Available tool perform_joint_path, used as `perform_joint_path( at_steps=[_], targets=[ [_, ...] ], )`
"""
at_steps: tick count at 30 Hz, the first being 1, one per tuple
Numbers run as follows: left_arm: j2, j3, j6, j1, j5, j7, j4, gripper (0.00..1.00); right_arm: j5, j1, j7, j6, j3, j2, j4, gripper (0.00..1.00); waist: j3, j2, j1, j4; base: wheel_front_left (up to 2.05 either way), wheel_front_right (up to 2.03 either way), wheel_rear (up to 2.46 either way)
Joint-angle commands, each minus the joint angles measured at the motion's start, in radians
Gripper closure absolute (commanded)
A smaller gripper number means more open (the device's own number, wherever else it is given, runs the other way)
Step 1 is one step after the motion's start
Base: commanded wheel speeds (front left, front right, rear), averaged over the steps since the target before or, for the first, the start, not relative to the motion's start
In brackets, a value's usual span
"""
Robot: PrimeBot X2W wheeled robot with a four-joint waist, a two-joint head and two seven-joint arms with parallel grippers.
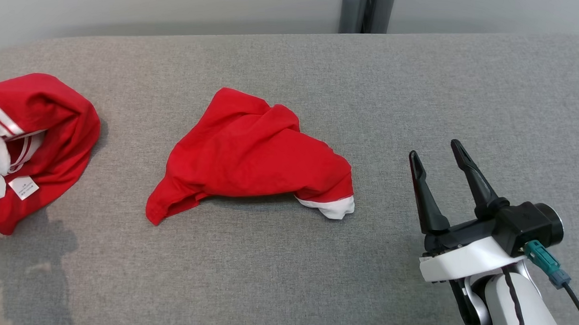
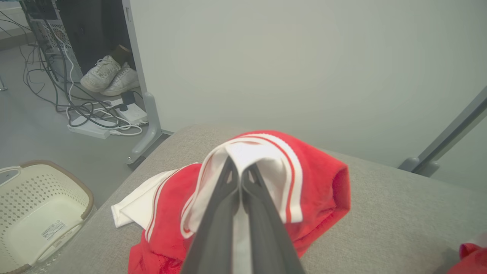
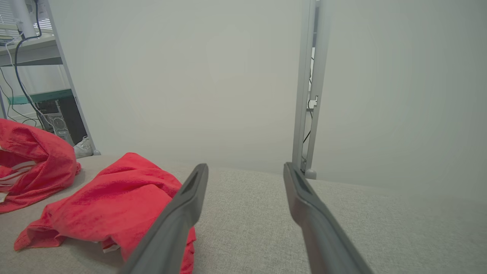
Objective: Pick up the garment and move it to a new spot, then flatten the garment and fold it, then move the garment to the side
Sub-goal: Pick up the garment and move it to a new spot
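Clenching on the white striped trim of the red garment [image 2: 323, 182], the left gripper [image 2: 239, 169] is seen with its fingers pressed together. This garment is bunched on the grey padded surface [image 1: 371, 78], well left of a second red garment [image 1: 250, 156]. The right gripper [image 1: 436, 152] is held right of that second garment, fingers spread and released.

garment [image 1: 52, 118] cut off left, label [image 1: 23, 186] unreadable

Right pincer [image 3: 245, 167], fingers spread apart over the grey surface [image 3: 380, 228]; a crumpled red garment [image 3: 110, 201] lies left of it, a second red garment [image 3: 34, 160] farther left.
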Motion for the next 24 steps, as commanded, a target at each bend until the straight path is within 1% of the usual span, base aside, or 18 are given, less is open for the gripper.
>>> perform_joint_path(
  at_steps=[1,5,8,13,14,15,17,18,24],
  targets=[
    [-0.008,0.005,0.012,0.007,-0.003,-0.020,0.021,0.00,-0.007,-0.013,-0.001,0.000,0.004,-0.005,0.000,0.00,-0.003,0.0000,0.0000,0.005,0.00,0.00,0.00],
    [-0.019,0.000,0.015,-0.005,0.005,-0.070,0.045,0.00,-0.011,-0.008,-0.001,0.000,0.002,-0.005,-0.003,0.00,-0.015,0.0000,0.0000,0.015,0.00,0.00,0.00],
    [-0.036,0.009,0.007,-0.026,-0.009,-0.112,0.025,0.00,-0.019,0.001,-0.001,0.000,0.001,-0.005,-0.010,0.00,-0.029,0.0000,0.0000,0.026,0.00,0.00,0.00],
    [-0.067,0.006,-0.009,-0.011,0.001,-0.180,-0.094,0.00,-0.010,0.033,-0.001,0.000,-0.025,-0.005,-0.041,0.00,-0.066,0.0000,0.0000,0.047,0.00,0.00,0.00],
    [-0.075,0.003,-0.005,0.003,0.011,-0.187,-0.126,0.00,-0.016,0.038,-0.001,0.000,-0.032,-0.006,-0.045,0.00,-0.074,0.0000,0.0000,0.051,0.00,0.00,0.00],
    [-0.075,0.003,-0.005,0.003,0.011,-0.187,-0.126,0.00,-0.016,0.038,-0.001,0.000,-0.032,-0.006,-0.045,0.00,-0.074,0.0000,0.0000,0.051,0.00,0.00,0.00],
    [-0.085,-0.003,0.039,0.041,0.046,-0.197,-0.187,0.00,-0.027,0.049,-0.001,0.000,-0.043,-0.005,-0.050,0.00,-0.092,0.0000,0.0000,0.059,0.00,0.00,0.00],
    [-0.091,-0.013,0.053,0.061,0.069,-0.202,-0.227,0.00,-0.030,0.056,-0.001,0.000,-0.048,-0.005,-0.052,0.00,-0.101,0.0000,0.0000,0.063,0.00,0.00,0.00],
    [-0.183,-0.025,0.109,0.247,0.148,-0.209,-0.483,0.00,-0.035,0.091,-0.001,0.000,-0.059,-0.005,-0.085,0.00,-0.132,0.0000,0.0000,0.074,0.00,0.00,0.00]
  ],
)
